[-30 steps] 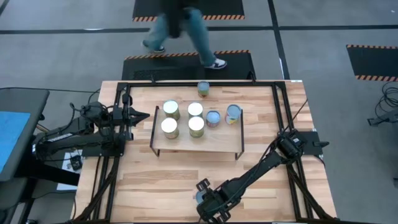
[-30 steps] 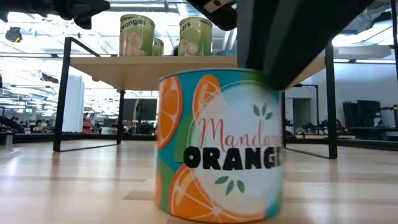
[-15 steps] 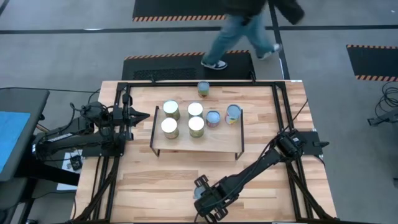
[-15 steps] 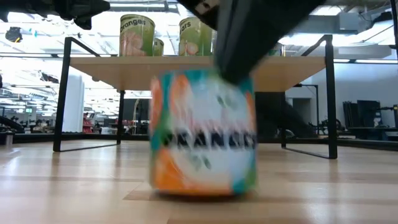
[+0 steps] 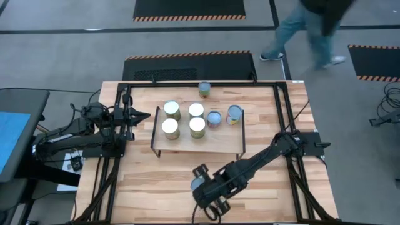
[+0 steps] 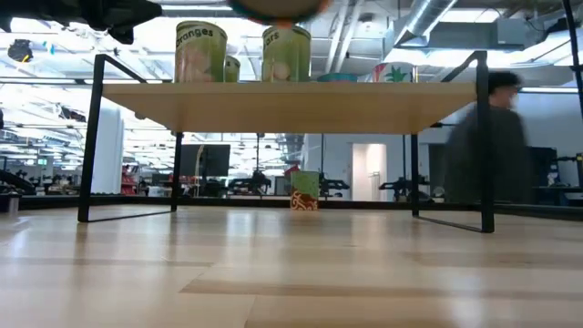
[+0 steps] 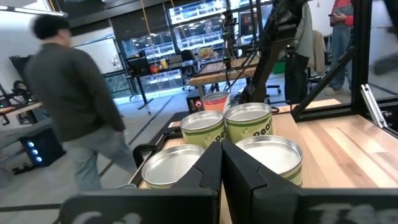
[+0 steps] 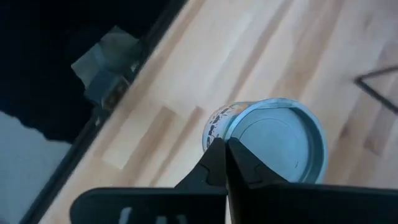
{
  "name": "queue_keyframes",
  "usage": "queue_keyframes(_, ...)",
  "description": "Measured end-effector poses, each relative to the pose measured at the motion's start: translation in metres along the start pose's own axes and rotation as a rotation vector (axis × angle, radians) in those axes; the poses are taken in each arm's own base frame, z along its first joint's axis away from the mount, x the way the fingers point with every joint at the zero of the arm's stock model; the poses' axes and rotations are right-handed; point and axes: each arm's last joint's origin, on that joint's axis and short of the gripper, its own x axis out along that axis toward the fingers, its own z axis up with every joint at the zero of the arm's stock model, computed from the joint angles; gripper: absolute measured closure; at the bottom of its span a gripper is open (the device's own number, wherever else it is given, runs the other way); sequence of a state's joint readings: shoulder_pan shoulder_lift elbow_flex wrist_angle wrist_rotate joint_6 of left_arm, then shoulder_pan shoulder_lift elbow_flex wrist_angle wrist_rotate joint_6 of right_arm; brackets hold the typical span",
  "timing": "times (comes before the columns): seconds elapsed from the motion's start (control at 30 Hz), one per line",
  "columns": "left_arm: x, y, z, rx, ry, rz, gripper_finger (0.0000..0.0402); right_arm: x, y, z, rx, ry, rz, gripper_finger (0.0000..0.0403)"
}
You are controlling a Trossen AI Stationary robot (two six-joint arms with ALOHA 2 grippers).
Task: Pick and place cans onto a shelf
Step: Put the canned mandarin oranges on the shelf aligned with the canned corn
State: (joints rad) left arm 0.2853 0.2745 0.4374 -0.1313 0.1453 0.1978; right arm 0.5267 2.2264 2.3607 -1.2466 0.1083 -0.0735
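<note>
The shelf [image 5: 212, 147] stands mid-table with several cans on it, among them four with white tops [image 5: 170, 127] [image 5: 197, 127] and two coloured ones [image 5: 214, 119] [image 5: 234, 114]. One more can [image 5: 204, 89] [image 6: 305, 191] stands on the table behind the shelf. My right gripper [image 5: 203, 187] is near the front edge, shut on an orange-labelled can [image 8: 280, 140], of which only the bottom [image 6: 278, 7] shows at the low view's top edge. My left gripper [image 5: 147, 116] [image 7: 222, 158] waits shut just left of the shelf, pointing level at the cans. My right gripper has the can by the rim of its top [image 8: 219, 132], where the two fingertips [image 8: 214, 163] close together at the can's edge. The fingers slant down at it from above. The can hangs below them, lifted clear of the table.
Black frame rails [image 5: 284, 119] run along the table's edges and past both arms. A person [image 5: 312, 25] [image 6: 483, 146] walks across the floor beyond the far right corner. Bare wood [image 5: 156, 181] lies between the shelf and the near edge.
My right gripper has shut on the orange-labelled can near the front edge and risen with it. The can, which stood on the table, is now lifted clear and has left the low view upward. The person behind the table has walked to the right.
</note>
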Motion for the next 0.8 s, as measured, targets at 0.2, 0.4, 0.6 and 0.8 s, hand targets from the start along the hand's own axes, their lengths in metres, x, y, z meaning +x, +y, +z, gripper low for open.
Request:
queue_keyframes(0.2, 0.0, 0.0, 0.0, -0.001, 0.002, 0.0, 0.0401, -0.036, -0.021, -0.02, 0.052, 0.074, -0.042, 0.0397)
queue_keyframes(0.4, 0.0, 0.0, -0.001, -0.002, 0.01, 0.003, 0.0401, -0.044, -0.059, -0.043, 0.108, 0.24, -0.113, 0.0396)
queue_keyframes(0.6, 0.001, 0.001, -0.002, 0.001, 0.026, 0.025, 0.0402, -0.045, -0.097, -0.056, 0.145, 0.296, -0.175, 0.0396)
queue_keyframes(0.8, 0.001, 0.001, -0.002, 0.001, 0.026, 0.025, 0.0401, -0.045, -0.102, -0.057, 0.177, 0.292, -0.16, 0.0396)
